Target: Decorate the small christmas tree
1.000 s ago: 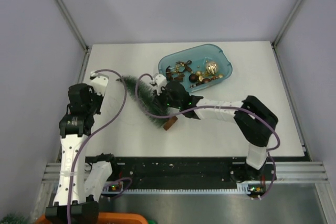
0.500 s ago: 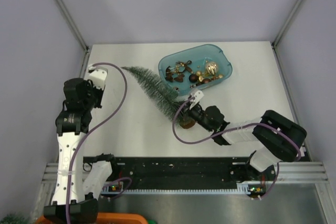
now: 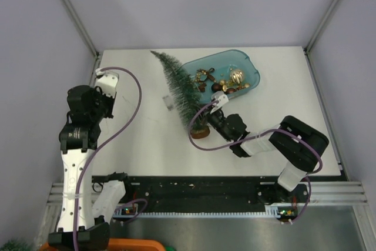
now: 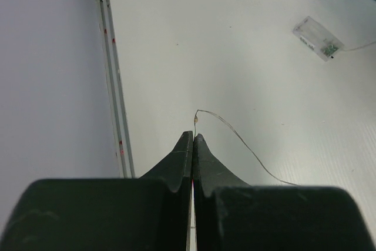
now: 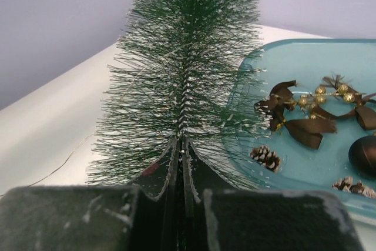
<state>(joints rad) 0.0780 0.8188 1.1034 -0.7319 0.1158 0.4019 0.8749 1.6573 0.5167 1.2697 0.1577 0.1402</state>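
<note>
White table (image 3: pixel 135 145) carries the small christmas tree (image 3: pixel 179 86), upright just beside a blue tray (image 3: pixel 251 64) of ornaments (image 3: pixel 220 80), trunk pinched by the right gripper (image 5: pixel 179 148). Left gripper (image 4: pixel 192 140) is closed on a thin wire (image 4: pixel 235 137), near a clear battery box (image 4: pixel 317 39).

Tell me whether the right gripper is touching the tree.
Touching. The right wrist view shows the right gripper shut on the tree at its lower stem, with bristles spreading over both jaws.

small christmas tree (image 3: pixel 179 89): middle of the desk (image 3: pixel 147 145), tip toward 11 o'clock from its brown base
right pincer (image 3: pixel 207 123): at the base's 1 o'clock side
blue tray (image 3: pixel 247 63): 1 o'clock of the tree, holding ornaments (image 3: pixel 237 76)
clear box (image 3: pixel 169 102): just beside the tree, 9 o'clock
</note>
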